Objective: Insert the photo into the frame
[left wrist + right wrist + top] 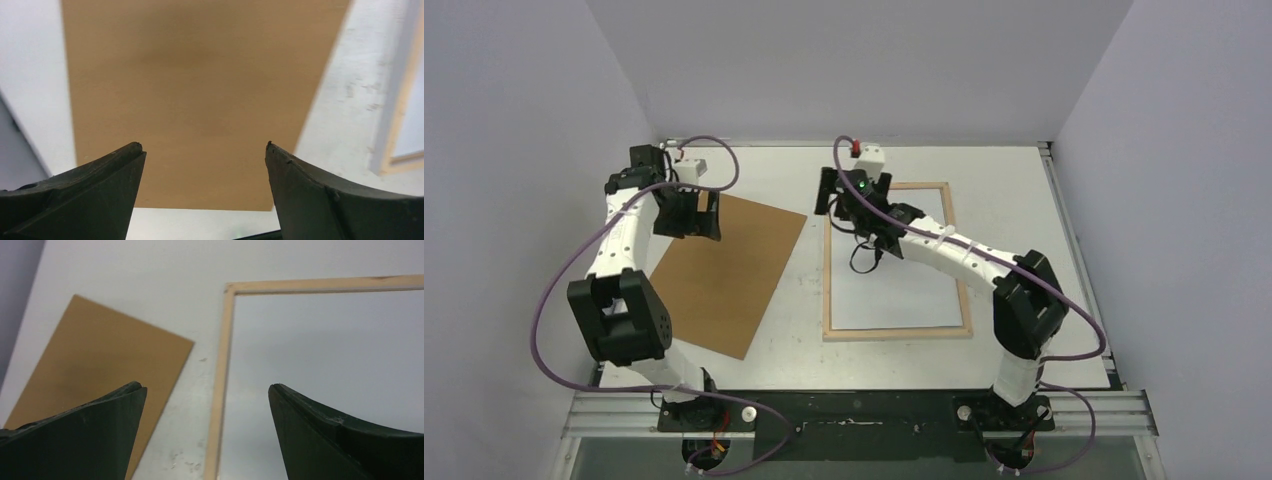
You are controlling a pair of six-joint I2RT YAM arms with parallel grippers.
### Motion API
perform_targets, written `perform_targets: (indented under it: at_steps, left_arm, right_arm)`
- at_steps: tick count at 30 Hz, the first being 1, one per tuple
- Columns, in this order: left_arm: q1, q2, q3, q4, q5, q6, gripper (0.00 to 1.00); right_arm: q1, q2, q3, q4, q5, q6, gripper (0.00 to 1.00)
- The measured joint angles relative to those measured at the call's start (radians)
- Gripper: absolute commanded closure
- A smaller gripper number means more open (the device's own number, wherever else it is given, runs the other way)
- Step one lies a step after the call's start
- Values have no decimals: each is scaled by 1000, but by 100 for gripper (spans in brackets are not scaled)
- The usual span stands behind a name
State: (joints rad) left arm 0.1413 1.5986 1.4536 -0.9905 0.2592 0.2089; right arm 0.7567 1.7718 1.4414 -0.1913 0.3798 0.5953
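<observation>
Progress looks good, as far as I can judge. The frame (899, 332) lies flat on the table (1004, 180), right of the middle, and the area inside its slats is a slightly cooler white than the bare table around it. I take this area to be the photo (894, 290), lying with its plain back up inside the frame (the printed side shows in no view, so I cannot be certain). If this is correct, the main step is done. What is left is perhaps to cover it with the brown backing panel (724, 280), which lies apart on the left, at an angle.

The left gripper (692, 214) hovers above this panel, jaws spread wide and holding nothing. The right gripper (854, 188) is above the far left corner of the frame, jaws also wide and empty.

It is hard to make out whether the sheet sits fully within the slats. The right arm covers the far part of the frame from above, and the right wrist view shows only one corner.
</observation>
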Motion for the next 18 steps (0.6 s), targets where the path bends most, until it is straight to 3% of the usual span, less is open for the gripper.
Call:
perform_targets:
  at_steps: [5,10,18]
  left_arm:
    - [148,189,42,0,-61,93,23]
    - [237,282,68,28,-111,161,42]
    - [280,296,48,189,-236,222,47]
  right_arm:
    - [159,107,70,37,-56,72,0]
    - [234,268,145,34,-124,166,0]
    - [233,384,175,-5,-210,316,0]
